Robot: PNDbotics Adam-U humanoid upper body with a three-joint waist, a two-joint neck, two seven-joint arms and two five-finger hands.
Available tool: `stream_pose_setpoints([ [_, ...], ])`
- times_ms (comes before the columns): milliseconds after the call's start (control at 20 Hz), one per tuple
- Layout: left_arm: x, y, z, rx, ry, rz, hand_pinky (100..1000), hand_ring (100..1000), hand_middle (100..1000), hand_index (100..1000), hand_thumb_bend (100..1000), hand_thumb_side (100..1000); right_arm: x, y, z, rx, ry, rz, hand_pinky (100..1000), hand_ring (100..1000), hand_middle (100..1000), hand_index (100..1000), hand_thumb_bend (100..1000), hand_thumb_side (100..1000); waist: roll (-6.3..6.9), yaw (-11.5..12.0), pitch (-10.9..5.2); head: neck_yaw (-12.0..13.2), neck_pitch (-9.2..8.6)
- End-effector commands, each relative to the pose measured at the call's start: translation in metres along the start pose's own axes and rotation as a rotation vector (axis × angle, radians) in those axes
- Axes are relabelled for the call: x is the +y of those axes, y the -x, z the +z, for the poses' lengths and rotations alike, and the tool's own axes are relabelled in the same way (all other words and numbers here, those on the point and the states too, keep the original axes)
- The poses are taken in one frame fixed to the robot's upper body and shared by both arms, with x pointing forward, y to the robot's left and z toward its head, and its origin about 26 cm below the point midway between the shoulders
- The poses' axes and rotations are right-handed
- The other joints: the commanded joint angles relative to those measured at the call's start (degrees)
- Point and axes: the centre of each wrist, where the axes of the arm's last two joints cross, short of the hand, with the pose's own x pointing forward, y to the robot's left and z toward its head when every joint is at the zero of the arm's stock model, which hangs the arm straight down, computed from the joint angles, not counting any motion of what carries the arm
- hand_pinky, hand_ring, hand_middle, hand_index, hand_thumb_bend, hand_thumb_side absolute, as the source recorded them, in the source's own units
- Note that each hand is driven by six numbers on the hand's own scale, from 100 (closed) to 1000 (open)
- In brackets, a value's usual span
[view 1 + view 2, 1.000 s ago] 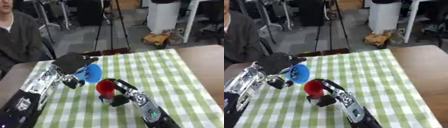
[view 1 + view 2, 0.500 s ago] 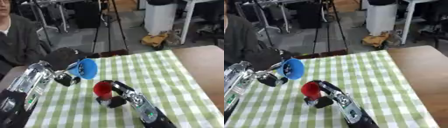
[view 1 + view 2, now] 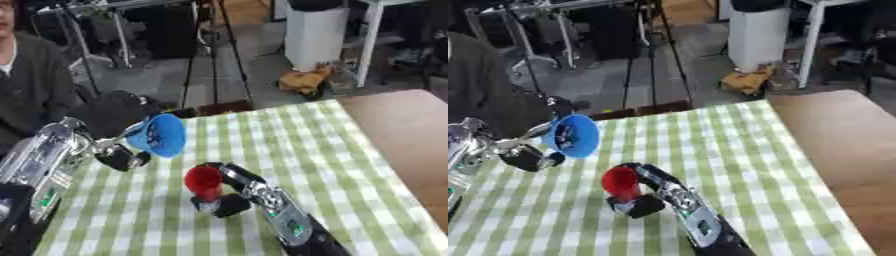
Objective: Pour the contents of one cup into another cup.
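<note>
The blue cup (image 3: 158, 135) is held up off the table (image 3: 367, 150) by the left hand (image 3: 109, 152), whose fingers are curled round its narrow base end. The cup sticks out past those fingers toward the right hand's side. It is tipped well over on its side: its long axis runs close to level, and its wide open mouth faces sideways toward the middle of the green-checked cloth (image 3: 289, 145), slightly upward. Its rim hangs above and to the left of the red cup (image 3: 204, 181), not touching it.

The red cup is tilted, with its mouth facing up and to the left. The right hand (image 3: 229, 192) wraps it from the side nearest the robot: its fingers arch round the cup's right flank and the thumb part sits just below the cup's base, so the cup is clamped between them. Whether its base rests on the cloth or is lifted just clear cannot be told.

What either cup contains cannot be made out.
</note>
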Motion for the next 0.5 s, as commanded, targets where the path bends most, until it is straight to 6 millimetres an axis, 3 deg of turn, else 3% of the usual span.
stream_pose_setpoints([
  [50, 0.0125, 0.0101, 0.0061, 0.019, -0.019, -0.030, 674, 429, 319, 590, 411, 100, -0.0086, -0.0059, -0.0027, -0.015, 0.012, 0.027, 822, 807, 696, 832, 182, 150, -0.04, 0.21, -1.07, -0.18, -0.81],
  [500, 0.0155, 0.0117, 0.0077, 0.024, -0.012, -0.045, 676, 424, 310, 588, 402, 100, -0.0078, -0.0030, -0.0019, -0.002, 0.015, 0.030, 821, 807, 696, 831, 181, 152, -0.01, 0.22, -1.13, -0.22, -0.93],
])
